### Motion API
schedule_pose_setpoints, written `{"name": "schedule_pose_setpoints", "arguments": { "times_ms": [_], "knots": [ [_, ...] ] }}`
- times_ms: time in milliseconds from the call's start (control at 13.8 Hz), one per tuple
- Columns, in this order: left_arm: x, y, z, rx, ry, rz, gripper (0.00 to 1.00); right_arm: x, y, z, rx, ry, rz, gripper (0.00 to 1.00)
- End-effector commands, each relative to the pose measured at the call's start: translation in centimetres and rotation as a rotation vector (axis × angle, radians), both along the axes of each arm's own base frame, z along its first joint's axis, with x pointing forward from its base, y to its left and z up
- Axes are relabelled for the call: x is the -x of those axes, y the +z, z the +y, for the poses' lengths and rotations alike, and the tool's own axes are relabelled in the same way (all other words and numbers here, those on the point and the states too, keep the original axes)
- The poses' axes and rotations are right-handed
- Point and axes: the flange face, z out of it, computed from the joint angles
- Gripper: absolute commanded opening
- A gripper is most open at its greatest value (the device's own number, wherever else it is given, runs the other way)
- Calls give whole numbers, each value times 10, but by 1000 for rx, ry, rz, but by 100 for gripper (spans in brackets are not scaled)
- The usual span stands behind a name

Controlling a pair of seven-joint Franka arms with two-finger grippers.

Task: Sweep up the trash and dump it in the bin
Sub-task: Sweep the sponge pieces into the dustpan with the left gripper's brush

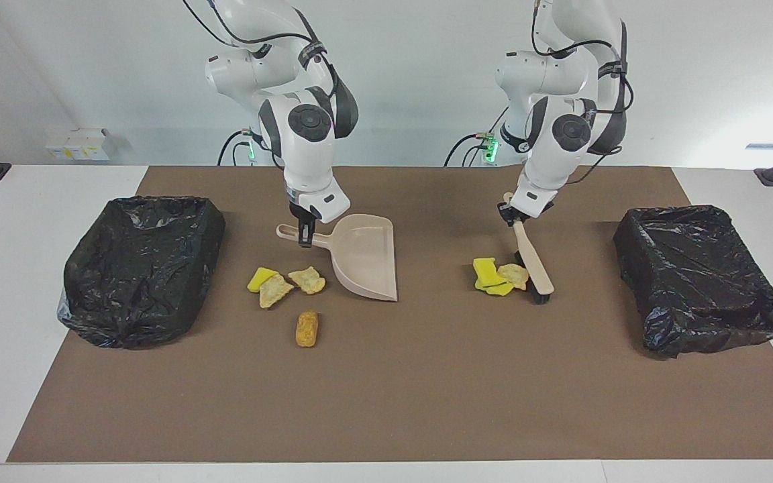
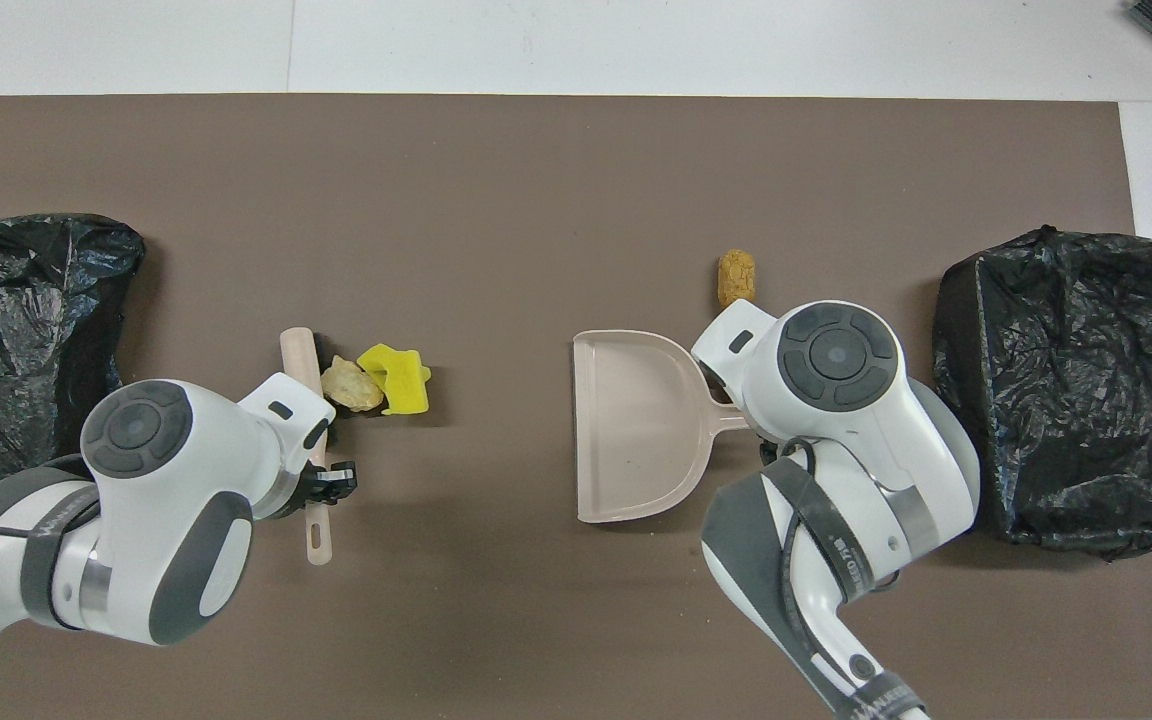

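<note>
My right gripper (image 1: 304, 236) is shut on the handle of the beige dustpan (image 1: 364, 258), which is held tilted, handle raised, with its open mouth toward the left arm's end of the table. My left gripper (image 1: 512, 216) is shut on the handle of the beige brush (image 1: 535, 274), whose black bristles touch a tan scrap (image 1: 514, 275) and a yellow chunk (image 1: 489, 276) of trash. In the overhead view the brush (image 2: 300, 358), tan scrap (image 2: 353, 385), yellow chunk (image 2: 396, 378) and dustpan (image 2: 636, 425) lie in one row. The right wrist hides that gripper there.
More trash lies beside the dustpan toward the right arm's end: a yellow chunk (image 1: 262, 278), two tan bits (image 1: 274, 290) and a brown piece (image 1: 306, 329). A black-bagged bin (image 1: 141, 268) stands at the right arm's end, another bin (image 1: 702, 275) at the left arm's end.
</note>
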Motion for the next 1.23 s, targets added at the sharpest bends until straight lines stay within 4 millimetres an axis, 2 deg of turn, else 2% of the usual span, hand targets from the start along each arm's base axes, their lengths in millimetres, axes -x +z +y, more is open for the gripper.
{"name": "schedule_pose_setpoints", "arguments": {
  "times_ms": [0, 217, 362, 434, 723, 868, 940, 1157],
  "knots": [
    [0, 5, -31, 38, -22, -38, 0, 2, -7, -2, -9, 36, -25, 0],
    [10, 7, -62, 83, -47, -55, 0, 1, -15, 13, -25, 56, -47, 0],
    [14, -6, -92, 100, -32, -39, 0, -2, -27, 17, -34, 55, -54, 0],
    [17, -4, -101, 100, -19, -44, 0, -2, -29, 22, -39, 51, -60, 0],
    [23, 1, -124, 132, -52, -92, 0, -4, -46, 33, -52, 18, -71, 0],
    [38, 3, -146, 144, -100, -92, 0, 1, -56, 57, -67, 6, -88, 0],
    [41, 3, -150, 152, -100, -86, 0, 0, -61, 59, -72, -20, -92, 0],
    [50, 7, -164, 173, -103, -78, 0, 3, -60, 69, -81, -51, -106, 0]
  ]
}}
